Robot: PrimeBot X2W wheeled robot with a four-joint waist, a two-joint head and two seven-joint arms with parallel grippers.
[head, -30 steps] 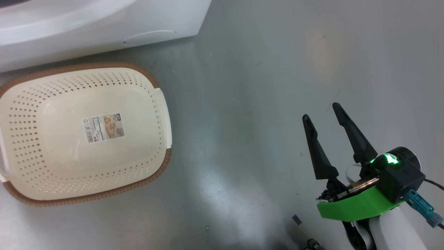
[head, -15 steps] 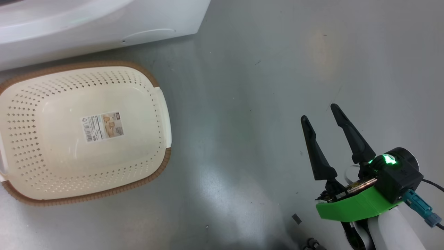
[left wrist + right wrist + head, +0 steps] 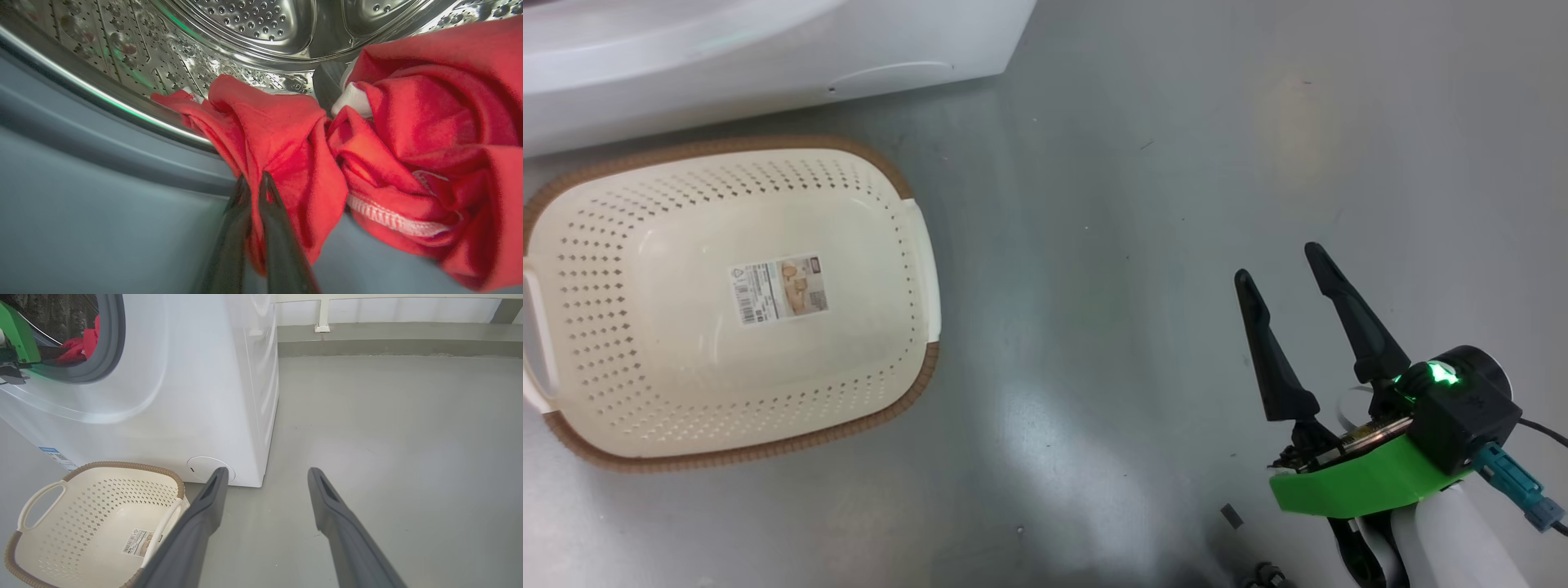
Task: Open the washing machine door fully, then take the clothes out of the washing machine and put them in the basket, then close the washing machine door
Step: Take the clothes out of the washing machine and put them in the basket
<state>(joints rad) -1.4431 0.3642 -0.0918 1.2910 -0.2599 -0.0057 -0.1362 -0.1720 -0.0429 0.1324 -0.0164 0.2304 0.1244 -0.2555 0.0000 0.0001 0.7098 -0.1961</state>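
Red cloth is sitting pinched between the two dark fingers of the left hand (image 3: 254,176), which are pressing together on a hanging fold of the clothes (image 3: 282,134) right at the lip of the steel drum (image 3: 253,24). The step in hand, as I am reading it, is drawing that garment out of the washing machine (image 3: 196,384) and carrying it to the basket (image 3: 923,269). Doing it well is looking like a matter of pulling outward and a little upward, so the fabric is sliding over the grey rubber ring (image 3: 102,175) rather than snagging on it. The grip is taking only a thin fold, so a slow, steady pull is seeming safer than a jerk that could let it slip. A second red bundle (image 3: 429,122), with white trim, is lying against the held fold on its right in the left wrist view. Whether it is the same garment I cannot tell, and it may be coming along or dropping onto the floor (image 3: 1143,204).

The right hand (image 3: 1277,263) is hanging with fingers spread wide, gripping nothing, above bare floor well apart from the basket. The basket is standing empty just beside the machine's front, lower than the drum mouth, so the carry is looking short: out, down, then release over the paper label (image 3: 783,288).
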